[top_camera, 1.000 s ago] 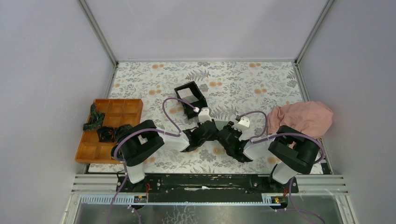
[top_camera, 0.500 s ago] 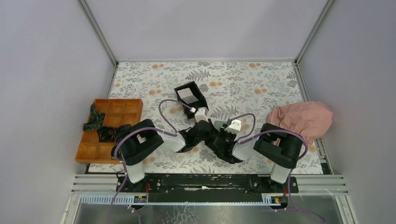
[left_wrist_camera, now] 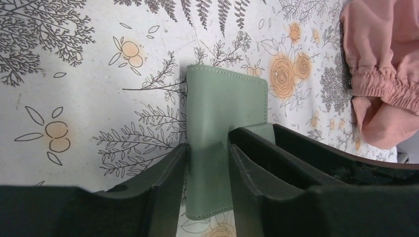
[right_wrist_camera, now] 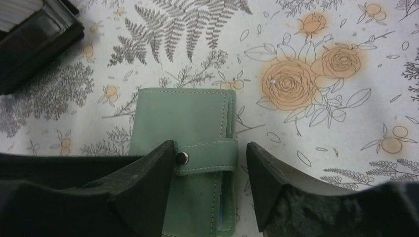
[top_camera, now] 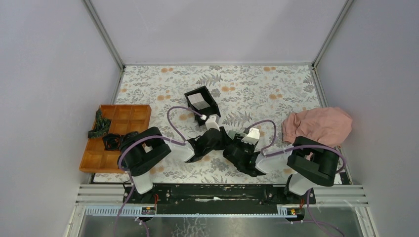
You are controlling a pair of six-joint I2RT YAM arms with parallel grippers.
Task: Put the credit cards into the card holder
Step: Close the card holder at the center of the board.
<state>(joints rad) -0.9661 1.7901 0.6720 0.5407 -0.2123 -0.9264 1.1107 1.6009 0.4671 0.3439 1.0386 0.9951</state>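
The card holder (right_wrist_camera: pixel 183 116), a sage-green wallet shut by a snap strap (right_wrist_camera: pixel 207 157), lies flat on the flowered table. In the top view both grippers cover it. My right gripper (right_wrist_camera: pixel 210 148) stands open astride the strap, with a gap between its right finger and the wallet's edge. My left gripper (left_wrist_camera: pixel 207 143) hangs low over the card holder (left_wrist_camera: pixel 222 98) from the other side. Its fingers are apart: one sits at the wallet's left edge, the other over its face. The credit cards (top_camera: pixel 199 99) lie pale in the black box (top_camera: pixel 209 105) behind the grippers.
An orange compartment tray (top_camera: pixel 129 118) with dark items stands at the left. A pink cloth (top_camera: pixel 318 124) is bunched at the right edge and also shows in the left wrist view as pink cloth (left_wrist_camera: pixel 380 74). The black box's corner (right_wrist_camera: pixel 34 44) is at the right wrist view's upper left.
The right arm swung left, then drew back, its gripper staying by the left one. Its jaws have widened around the wallet. The left jaws have parted a little.
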